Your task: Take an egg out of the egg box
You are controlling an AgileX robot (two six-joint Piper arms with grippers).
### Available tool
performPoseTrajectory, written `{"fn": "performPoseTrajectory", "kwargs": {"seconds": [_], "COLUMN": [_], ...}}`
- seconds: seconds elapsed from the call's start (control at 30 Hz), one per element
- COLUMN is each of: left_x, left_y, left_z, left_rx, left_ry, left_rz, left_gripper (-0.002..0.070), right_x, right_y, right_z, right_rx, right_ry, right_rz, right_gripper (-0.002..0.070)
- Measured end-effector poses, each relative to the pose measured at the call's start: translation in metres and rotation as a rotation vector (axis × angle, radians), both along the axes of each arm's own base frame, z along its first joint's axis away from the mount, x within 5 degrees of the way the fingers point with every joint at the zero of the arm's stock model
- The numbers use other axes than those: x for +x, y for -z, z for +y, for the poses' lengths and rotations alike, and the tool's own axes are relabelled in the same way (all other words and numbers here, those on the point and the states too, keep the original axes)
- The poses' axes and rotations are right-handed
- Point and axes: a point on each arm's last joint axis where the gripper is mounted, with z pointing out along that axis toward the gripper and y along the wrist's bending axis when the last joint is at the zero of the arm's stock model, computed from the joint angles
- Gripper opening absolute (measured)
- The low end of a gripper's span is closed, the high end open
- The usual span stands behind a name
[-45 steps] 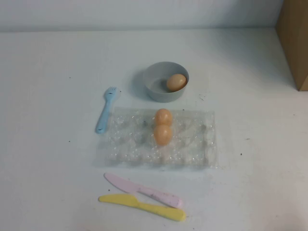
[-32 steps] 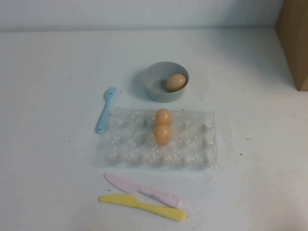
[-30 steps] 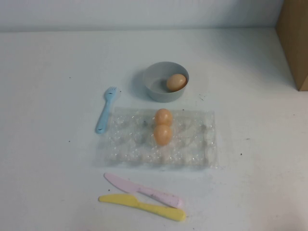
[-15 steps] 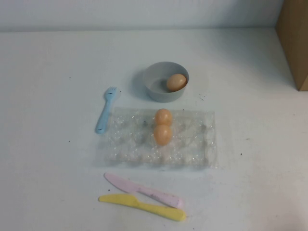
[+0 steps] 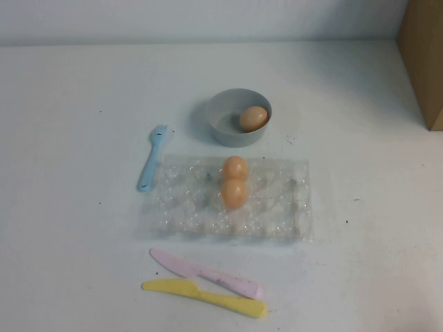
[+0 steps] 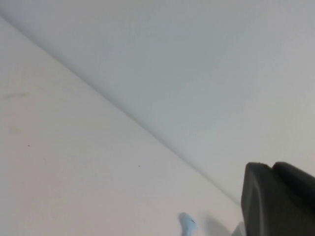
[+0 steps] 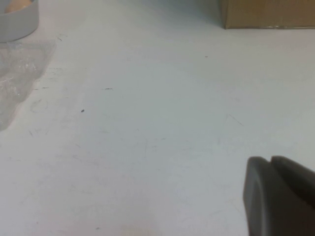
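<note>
Lighting: bright, even, diffuse; white table [image 5: 69, 104] is washing out pale. Shadows: a soft one is falling left of the grey bowl [image 5: 228, 140]. Glare: egg box [image 5: 277, 207] is glinting faintly. Focus: left gripper [image 6: 278, 199] and right gripper [image 7: 278, 196] are looming dark and blurred at wrist-view edges.

White table [image 5: 69, 228]: grey bowl [image 5: 223, 124] upper centre, egg box [image 5: 277, 204] mid, blue fork [image 5: 151, 158] left, pink knife [image 5: 205, 272] & yellow knife [image 5: 204, 297] bottom, cardboard box [image 5: 423, 55] top right.

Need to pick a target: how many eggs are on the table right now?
3. Two eggs sit touching in the egg box, one behind the other; the third lies in the grey bowl. None seem hidden.
</note>
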Motion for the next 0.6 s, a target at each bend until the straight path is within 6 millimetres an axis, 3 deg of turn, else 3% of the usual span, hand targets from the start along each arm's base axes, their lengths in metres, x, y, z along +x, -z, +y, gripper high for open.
{"fn": "performPoseTrajectory", "kwargs": {"seconds": [0.13, 0.23, 0.4, 0.6], "left_x": [0.0, -0.001, 0.001, 0.027], "left_y": [0.001, -0.002, -0.042, -0.093], "left_z": [-0.002, -0.013, -0.031, -0.047], "left_rx": [-0.066, -0.033, 0.204, 0.562], "left_ry": [0.026, 0.147, 0.351, 0.615], "left_rz": [0.013, 0.077, 0.184, 0.332], "left_gripper": [-0.0004, -0.0004, -0.0004, -0.0004], "right_x": [0.0, 0.0, 0.0, 0.0], "right_y": [0.0, 0.0, 0.0, 0.0], "right_z": [0.0, 0.0, 0.0, 0.0], "right_rx": [0.0, 0.0, 0.0, 0.0], "right_ry": [0.0, 0.0, 0.0, 0.0], "right_rz": [0.0, 0.0, 0.0, 0.0], "right_gripper": [-0.0017, -0.0017, -0.0017, -0.0017]}}
